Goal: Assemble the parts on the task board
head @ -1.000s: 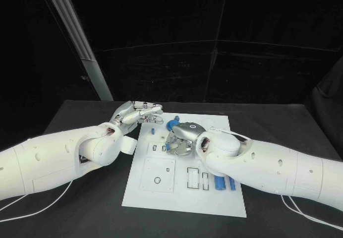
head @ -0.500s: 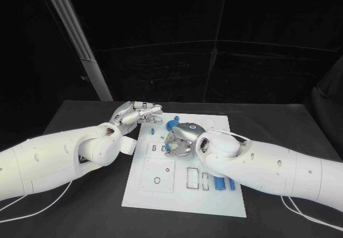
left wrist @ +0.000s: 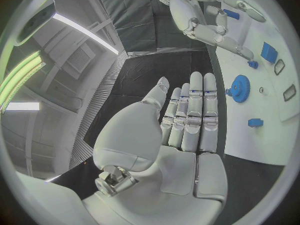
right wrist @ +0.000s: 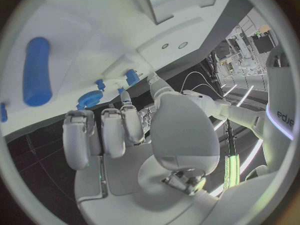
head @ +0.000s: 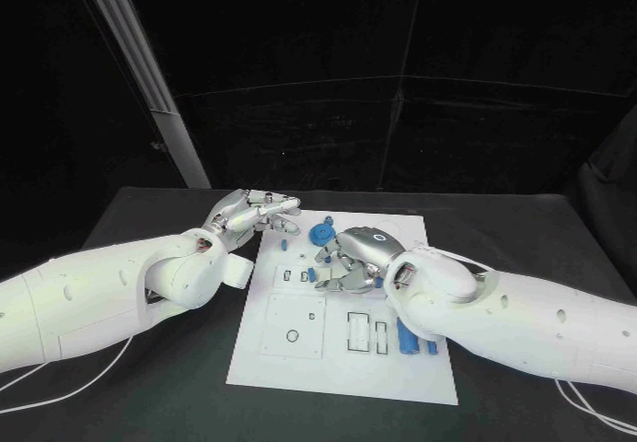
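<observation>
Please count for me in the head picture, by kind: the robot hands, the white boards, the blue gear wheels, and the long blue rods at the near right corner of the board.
Hands: 2 (left hand, right hand)
White board: 1
Blue gear wheel: 1
Long blue rods: 2 (wider rod, thinner rod)
Total: 6

The left arm enters from the lower left of the head view, and its left hand (head: 252, 211) lies left of centre, fingers (left wrist: 194, 110) straight, side by side, holding nothing. The right arm comes in from the lower right; the right hand (head: 356, 260) sits at centre, palm down, fingers (right wrist: 112, 132) loosely bent and slightly parted, empty.
</observation>
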Controlling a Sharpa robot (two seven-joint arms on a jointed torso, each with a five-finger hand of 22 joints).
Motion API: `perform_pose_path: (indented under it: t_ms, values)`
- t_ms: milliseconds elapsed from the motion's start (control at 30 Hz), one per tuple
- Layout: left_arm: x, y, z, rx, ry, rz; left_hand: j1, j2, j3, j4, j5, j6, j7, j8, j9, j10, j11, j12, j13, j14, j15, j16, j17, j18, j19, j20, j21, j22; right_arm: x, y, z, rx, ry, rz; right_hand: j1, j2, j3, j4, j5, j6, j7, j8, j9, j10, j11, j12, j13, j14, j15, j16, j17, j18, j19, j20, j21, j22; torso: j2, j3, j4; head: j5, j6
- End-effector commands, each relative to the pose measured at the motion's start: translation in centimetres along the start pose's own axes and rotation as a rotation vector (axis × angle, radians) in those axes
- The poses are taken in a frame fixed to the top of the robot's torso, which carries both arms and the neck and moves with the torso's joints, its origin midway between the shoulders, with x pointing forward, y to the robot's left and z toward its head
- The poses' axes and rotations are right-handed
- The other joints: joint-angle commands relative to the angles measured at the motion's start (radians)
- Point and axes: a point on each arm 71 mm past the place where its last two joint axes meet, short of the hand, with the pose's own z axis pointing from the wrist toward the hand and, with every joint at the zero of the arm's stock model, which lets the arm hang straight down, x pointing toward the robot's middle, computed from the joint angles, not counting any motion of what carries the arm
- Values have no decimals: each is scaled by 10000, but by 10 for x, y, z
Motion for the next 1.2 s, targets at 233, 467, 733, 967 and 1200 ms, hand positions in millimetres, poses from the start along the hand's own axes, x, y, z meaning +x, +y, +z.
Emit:
perform_pose_path:
  t_ms: [233,467,733,967,1200]
  values:
    - [-1,6,-3,-2615,1042,2826,-864,53,-685,400,109,952,-730,261,503,2125,-823,990,1183,2052,-1045,6791,5829,88,2291,-1087,2628,1519,-53,-30,-31,-411,15,3737,691,335,202,-167,-34,232,-87,65,101,-917,-67,-1689,-738,115,38,-1087,-999,400,-369,49,-1156,442,-170,33,-27,50,37]
    - [6,9,2,-5515,2166,5988,-1162,260,-1334,575,-178,1100,-998,535,1727,2145,-1137,5715,7319,2003,-1179,11180,10857,-508,2669,-1196,6563,6333,-80,-67,-52,566,-355,4847,712,432,229,-262,17,253,-98,42,110,-977,-82,-1910,-948,100,23,-1284,-1170,434,-445,27,-1304,271,-370,71,-9,75,-60]
    - [12,6,26,-7233,2325,8853,-2592,541,-2623,2307,-94,1047,-1132,1225,3330,2961,-1292,10998,12373,2246,-1315,12375,12379,-872,3330,-1316,8541,9260,-87,-87,-61,1169,-443,5064,726,494,300,-396,784,263,-104,29,116,-1035,-98,-2114,-1148,101,4,-1478,-1323,468,-507,4,-1462,88,-544,147,-8,175,-148]
    - [27,9,42,-7506,2318,9390,-1643,623,-2981,2616,-129,593,-1210,1798,5005,3125,-1317,12052,13453,2363,-1331,12813,12968,-1049,3637,-1359,9349,10555,-87,-90,-61,1361,-396,5004,641,473,341,-453,1179,258,-109,26,118,-1033,-105,-2176,-1233,128,-1,-1557,-1347,479,-510,-4,-1536,16,-589,180,2,202,-191]
    - [38,15,50,-7835,2461,9683,-1439,597,-3256,2813,-103,354,-1274,2234,6592,3303,-1396,12534,13949,2448,-1362,13093,13350,-1150,3817,-1375,9755,11249,-88,-94,-60,1529,-428,4968,609,461,362,-475,1315,258,-111,25,119,-1021,-108,-2176,-1247,142,-5,-1573,-1338,476,-492,-8,-1541,23,-562,184,-15,238,-215]
